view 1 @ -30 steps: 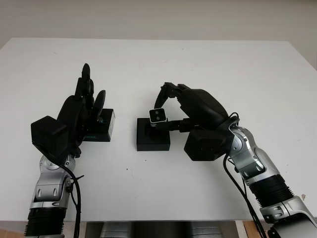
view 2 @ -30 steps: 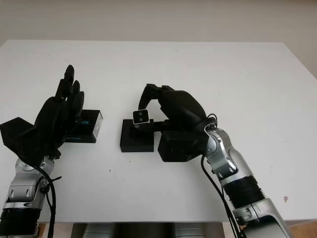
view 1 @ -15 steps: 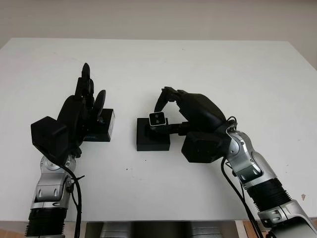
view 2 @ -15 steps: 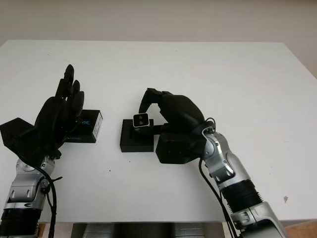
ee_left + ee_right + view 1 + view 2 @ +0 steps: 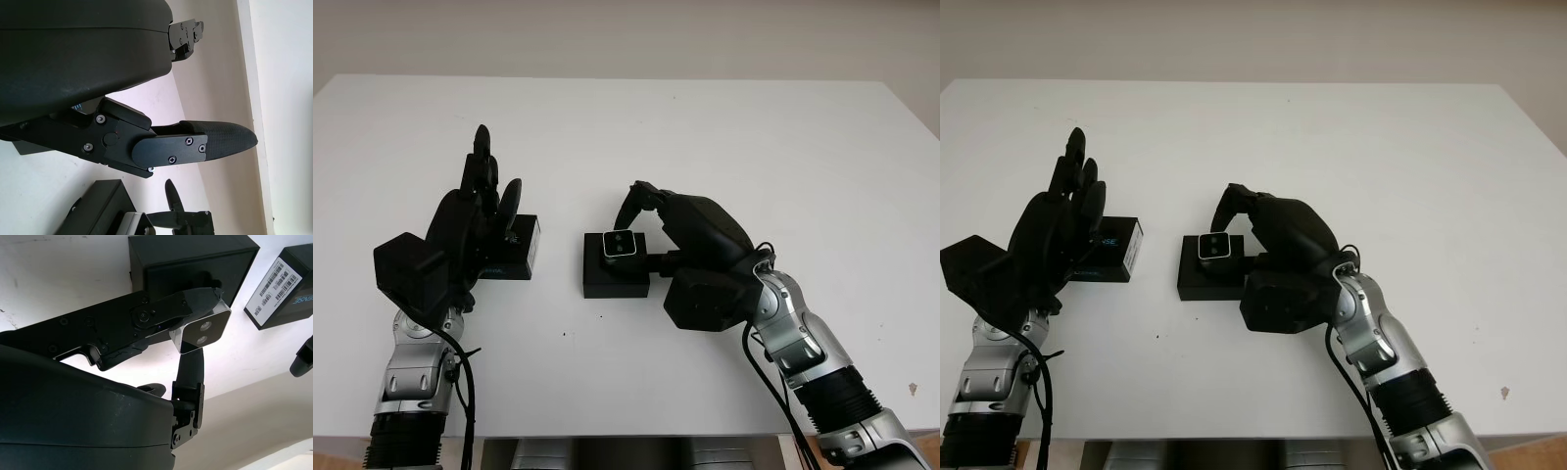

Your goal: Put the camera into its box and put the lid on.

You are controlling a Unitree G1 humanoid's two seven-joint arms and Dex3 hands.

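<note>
- Camera [image 5: 624,245]: we see the small silver-faced unit, two dark lenses on its face, pinched between the fingers of our right hand [image 5: 690,250], directly over the open black box [image 5: 616,275] near the middle of the white table [image 5: 724,137].
- In the right wrist view the camera [image 5: 203,331] is clamped from opposite sides by two black fingers [image 5: 161,313], with the box [image 5: 190,264] just beyond it; we cannot tell whether the camera already touches the box's inside.
- Our right hand comes at the box from its right side, its palm just beside the box wall.
- Our left hand [image 5: 460,235] is open and holds nothing; it stands above the table's left part with its fingers pointing toward the far edge.
- A second black box piece, the lid [image 5: 1114,250], carries a white label on its end and blue lettering on its side. It lies on the table just beside our left hand, partly hidden behind it, and apart from the open box.
</note>
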